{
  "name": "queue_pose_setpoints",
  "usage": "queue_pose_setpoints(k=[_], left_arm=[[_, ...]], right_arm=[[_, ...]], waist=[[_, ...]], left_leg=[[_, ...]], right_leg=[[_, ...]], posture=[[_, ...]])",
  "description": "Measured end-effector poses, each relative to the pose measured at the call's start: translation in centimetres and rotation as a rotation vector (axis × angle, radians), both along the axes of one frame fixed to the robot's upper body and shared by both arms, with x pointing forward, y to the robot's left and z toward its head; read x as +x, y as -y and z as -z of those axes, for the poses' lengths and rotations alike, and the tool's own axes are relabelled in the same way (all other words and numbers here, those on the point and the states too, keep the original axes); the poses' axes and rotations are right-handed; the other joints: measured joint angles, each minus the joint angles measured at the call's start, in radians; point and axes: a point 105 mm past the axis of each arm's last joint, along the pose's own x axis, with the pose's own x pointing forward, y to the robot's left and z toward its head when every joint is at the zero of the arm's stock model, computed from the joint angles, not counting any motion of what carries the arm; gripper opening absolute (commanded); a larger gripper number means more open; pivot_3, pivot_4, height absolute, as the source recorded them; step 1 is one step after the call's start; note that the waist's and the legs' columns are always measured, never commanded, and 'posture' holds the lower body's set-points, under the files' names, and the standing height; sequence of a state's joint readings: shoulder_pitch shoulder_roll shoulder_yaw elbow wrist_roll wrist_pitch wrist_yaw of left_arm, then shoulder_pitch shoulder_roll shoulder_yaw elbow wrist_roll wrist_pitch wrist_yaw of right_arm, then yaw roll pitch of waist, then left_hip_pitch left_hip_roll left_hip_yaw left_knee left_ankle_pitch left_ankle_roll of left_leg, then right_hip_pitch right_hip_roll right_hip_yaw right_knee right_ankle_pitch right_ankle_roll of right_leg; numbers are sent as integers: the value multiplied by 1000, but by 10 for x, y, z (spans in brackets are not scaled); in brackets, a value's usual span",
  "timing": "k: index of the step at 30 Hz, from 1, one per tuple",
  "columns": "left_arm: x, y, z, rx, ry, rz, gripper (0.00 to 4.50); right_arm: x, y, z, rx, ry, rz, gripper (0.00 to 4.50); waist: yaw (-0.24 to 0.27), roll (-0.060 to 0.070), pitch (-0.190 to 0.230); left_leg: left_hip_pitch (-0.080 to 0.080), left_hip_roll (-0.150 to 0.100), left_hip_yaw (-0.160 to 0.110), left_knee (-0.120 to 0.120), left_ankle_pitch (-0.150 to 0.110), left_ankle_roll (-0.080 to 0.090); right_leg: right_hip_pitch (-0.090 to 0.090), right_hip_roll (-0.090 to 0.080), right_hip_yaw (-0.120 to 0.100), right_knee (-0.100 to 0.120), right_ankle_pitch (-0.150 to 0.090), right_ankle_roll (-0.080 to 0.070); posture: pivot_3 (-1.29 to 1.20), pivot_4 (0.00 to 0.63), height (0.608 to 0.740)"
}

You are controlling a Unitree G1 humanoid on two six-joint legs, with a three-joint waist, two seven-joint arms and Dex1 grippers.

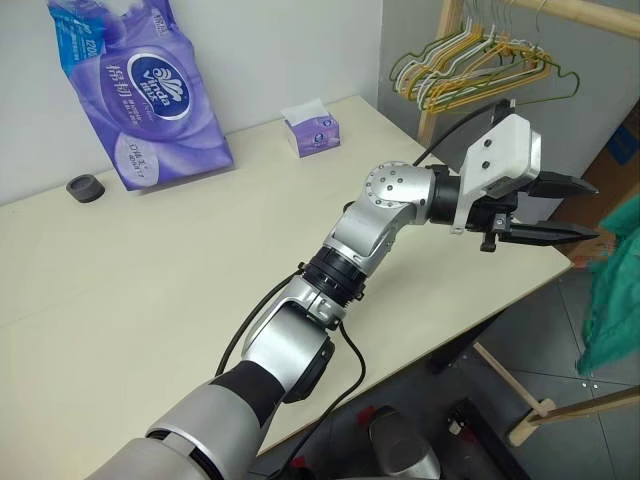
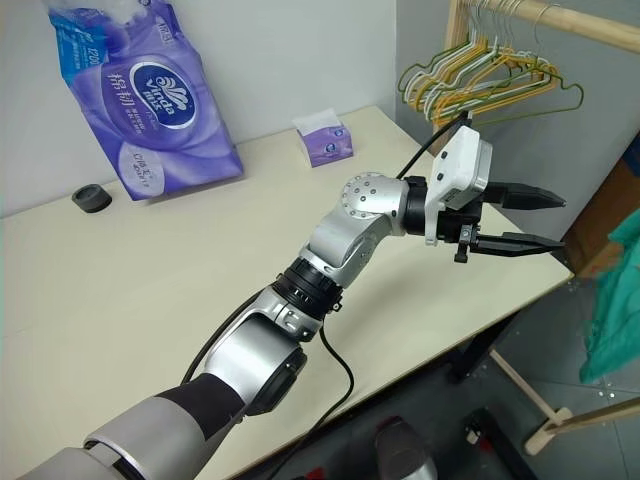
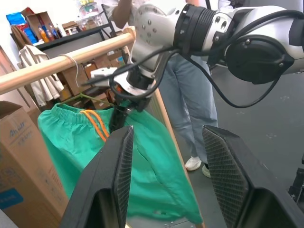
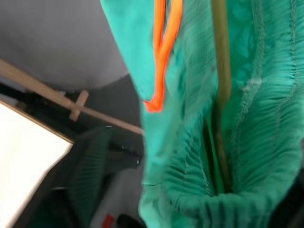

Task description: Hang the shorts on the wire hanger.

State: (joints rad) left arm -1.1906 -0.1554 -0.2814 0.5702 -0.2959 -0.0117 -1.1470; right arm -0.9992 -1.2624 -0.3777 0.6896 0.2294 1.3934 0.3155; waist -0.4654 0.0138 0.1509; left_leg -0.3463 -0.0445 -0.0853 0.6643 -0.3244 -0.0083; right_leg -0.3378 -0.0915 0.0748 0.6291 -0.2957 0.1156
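Teal shorts hang below R hand | R grip unclear, maybe spread | L hand spread

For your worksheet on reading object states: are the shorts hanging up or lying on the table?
Hanging. In the left wrist view the shorts dangle below the wooden rail, waistband up, with the wire hanger threaded through the waistband.

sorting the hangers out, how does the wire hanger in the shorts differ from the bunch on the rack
The wire hanger is a single olive-green wire threaded inside the teal shorts; the bunched hangers are several, yellow, green and white, and carry no clothing. The wire hanger is largely hidden by cloth, while the bunch hangs fully exposed. Both are thin wire.
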Motion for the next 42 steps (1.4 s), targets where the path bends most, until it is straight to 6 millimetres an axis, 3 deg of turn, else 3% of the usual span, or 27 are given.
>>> queue_pose_setpoints(k=[5, 8, 13, 16, 23, 27, 30, 33, 37, 42], left_arm=[[-1, 0, 2, 13, -4, 12, 2420], [-1, 0, 3, 22, -6, 15, 2420], [6, -4, 14, 67, -13, -23, 2420], [25, -20, 33, 106, -53, -121, 2420], [53, -51, 50, 109, -101, -304, 2420], [73, -83, 68, 113, -137, -489, 2420], [90, -121, 84, 115, -156, -701, 2420], [110, -167, 93, 81, -202, -978, 2420], [126, -232, 102, 14, -260, -1347, 2420], [108, -302, 137, -36, -300, -1757, 2420]], right_arm=[[4, -13, -31, -240, 116, 71, 4483], [8, -27, -38, -342, 180, 69, 4483], [10, -63, -53, -683, 361, -6, 4483], [8, -79, -55, -780, 448, -22, 4483], [1, -87, -68, -933, 575, 32, 4483], [11, -120, -70, -1080, 653, -102, 4483], [29, -175, -49, -1044, 740, -392, 4483], [44, -228, -6, -851, 770, -671, 4483], [56, -260, 30, -665, 758, -809, 4483], [77, -303, 75, -506, 756, -910, 4483]], waist=[[1, 3, -2], [6, 6, -4], [26, 13, -13], [30, 13, -18], [48, 13, -24], [52, 8, -30], [50, 1, -40], [59, -7, -46], [104, -10, -54], [157, -19, -76]], left_leg=[[-1, 0, 0, 0, 0, 0], [0, -1, 0, 2, 0, -1], [0, -1, -1, 3, 1, -1], [-1, -2, 3, 6, 1, -1], [-1, -4, 4, 12, 0, 0], [-1, -4, 3, 12, 0, 0], [-1, -2, 1, 12, 0, 0], [-1, -2, -2, 12, 0, -1], [-2, -9, -5, 14, 0, -2], [-2, -13, -13, 13, 0, -6]], right_leg=[[-2, 0, 1, 2, 0, 0], [-4, -1, 1, 3, 1, 1], [-8, -1, 5, 8, 0, 1], [-13, -1, 13, 15, 0, 1], [-15, 0, 20, 18, 1, 1], [-15, 0, 21, 18, 1, 2], [-15, 3, 21, 18, 1, 2], [-16, 3, 19, 19, 1, 2], [-17, -1, 21, 21, 2, 2], [-20, -2, 20, 24, 2, 2]], posture=[[-454, 95, 740], [-446, 81, 740], [-416, 61, 740], [-396, 53, 740], [-372, 47, 740], [-360, 47, 740], [-331, 44, 740], [-295, 40, 740], [-233, 30, 740], [-170, 19, 740]])
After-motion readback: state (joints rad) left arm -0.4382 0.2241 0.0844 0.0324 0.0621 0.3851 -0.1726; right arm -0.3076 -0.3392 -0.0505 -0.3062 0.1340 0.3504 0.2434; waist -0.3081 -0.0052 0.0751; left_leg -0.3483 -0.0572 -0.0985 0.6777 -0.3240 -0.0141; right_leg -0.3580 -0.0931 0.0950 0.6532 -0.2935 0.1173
